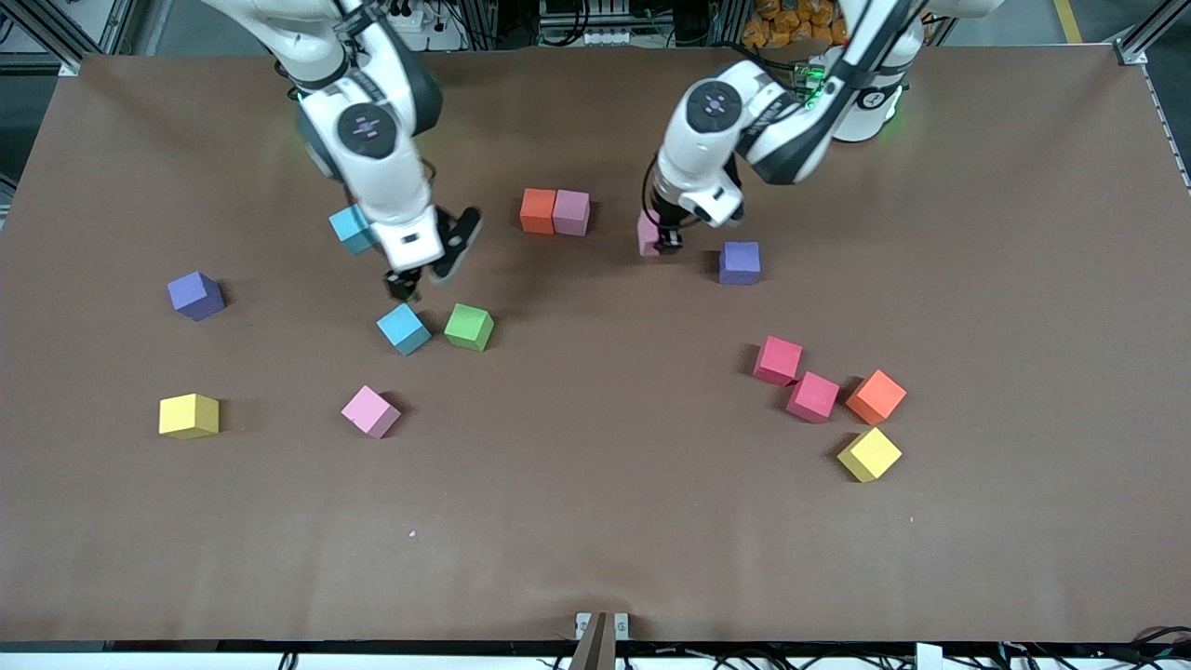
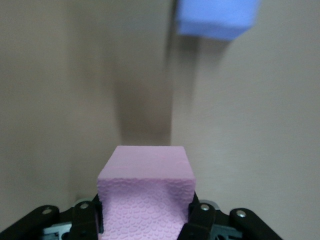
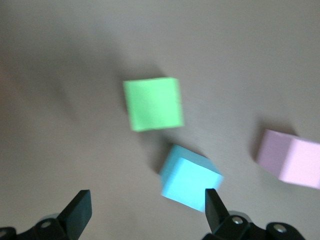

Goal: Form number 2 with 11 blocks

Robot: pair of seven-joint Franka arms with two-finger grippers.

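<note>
Pink block (image 1: pixel 649 233) is gripped by the left gripper (image 1: pixel 666 244), beside the orange-pink pair (image 1: pixel 555 211) toward the left arm's end. Left wrist view: jaws clamp it. Right wrist view: the right gripper (image 3: pixel 145 210) is spread wide above a cyan block (image 3: pixel 190 178).

Two blocks (image 1: pixel 555 211) sit touching side by side, farther from the front camera than the scattered blocks (image 1: pixel 812 396)

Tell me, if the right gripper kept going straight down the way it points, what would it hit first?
Probably the cyan block. The open right gripper hangs just above it, with the green block beside it. Its height is hard to judge, so one finger might land on the block's edge or the table.
</note>
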